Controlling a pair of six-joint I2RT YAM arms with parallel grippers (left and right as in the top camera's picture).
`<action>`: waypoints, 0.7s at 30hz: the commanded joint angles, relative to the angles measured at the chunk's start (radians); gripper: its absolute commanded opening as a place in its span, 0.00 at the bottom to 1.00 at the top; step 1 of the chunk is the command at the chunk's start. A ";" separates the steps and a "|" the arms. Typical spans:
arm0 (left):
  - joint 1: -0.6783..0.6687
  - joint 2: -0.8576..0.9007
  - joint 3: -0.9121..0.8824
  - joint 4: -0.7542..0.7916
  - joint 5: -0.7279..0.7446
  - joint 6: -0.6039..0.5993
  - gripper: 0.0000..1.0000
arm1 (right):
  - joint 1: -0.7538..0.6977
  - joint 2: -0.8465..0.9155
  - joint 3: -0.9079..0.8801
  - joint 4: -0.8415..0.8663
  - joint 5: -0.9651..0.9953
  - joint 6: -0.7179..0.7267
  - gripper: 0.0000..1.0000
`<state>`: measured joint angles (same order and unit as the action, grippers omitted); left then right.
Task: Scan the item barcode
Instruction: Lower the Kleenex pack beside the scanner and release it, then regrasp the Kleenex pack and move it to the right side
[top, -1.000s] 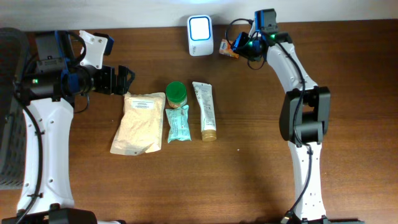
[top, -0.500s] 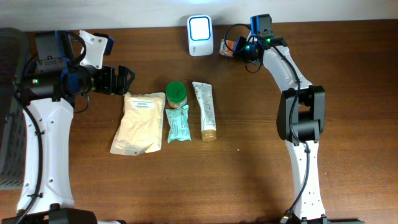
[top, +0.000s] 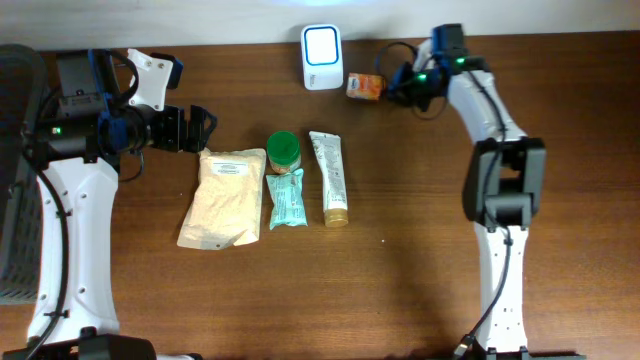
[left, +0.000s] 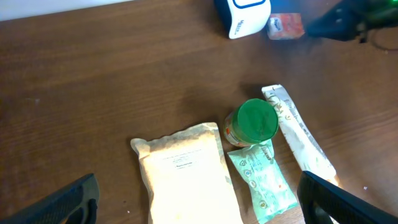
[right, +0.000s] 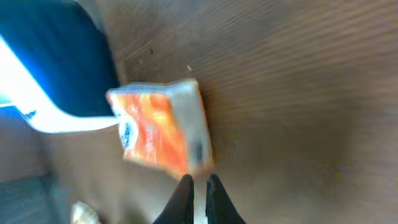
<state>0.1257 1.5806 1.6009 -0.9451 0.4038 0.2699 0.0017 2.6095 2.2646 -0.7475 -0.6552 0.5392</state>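
Left gripper (top: 200, 128) spread wide, near the top corner of the pouch (top: 222, 197); pouch, green-lidded jar (top: 283, 150), sachet (top: 287, 200) and tube (top: 330, 178) lie in a row on the worktop (top: 400, 250). Scanner (top: 322, 44) stands at the far edge, face lit, with the orange packet (top: 365, 87) lying just right of it. Right gripper (right: 200, 182) pressed together, pinching nothing, tips at the packet's right end; contact cannot be told.

Orange packet (top: 366, 87) beside scanner (top: 322, 44)

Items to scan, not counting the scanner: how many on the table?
5: orange packet beside the scanner; beige pouch, green-lidded jar, teal sachet and tube grouped mid-table. None seems hidden.
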 joint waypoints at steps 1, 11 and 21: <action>0.006 0.006 0.005 0.001 -0.001 0.016 0.99 | -0.065 -0.155 -0.002 -0.062 -0.174 -0.036 0.04; 0.006 0.006 0.005 0.001 -0.001 0.016 0.99 | 0.028 -0.207 -0.004 -0.086 0.238 -0.248 0.40; 0.006 0.006 0.005 0.001 -0.001 0.016 0.99 | 0.197 -0.062 -0.005 0.144 0.613 -0.243 0.50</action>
<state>0.1257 1.5806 1.6009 -0.9451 0.4038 0.2699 0.2058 2.4966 2.2601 -0.6369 -0.1825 0.3061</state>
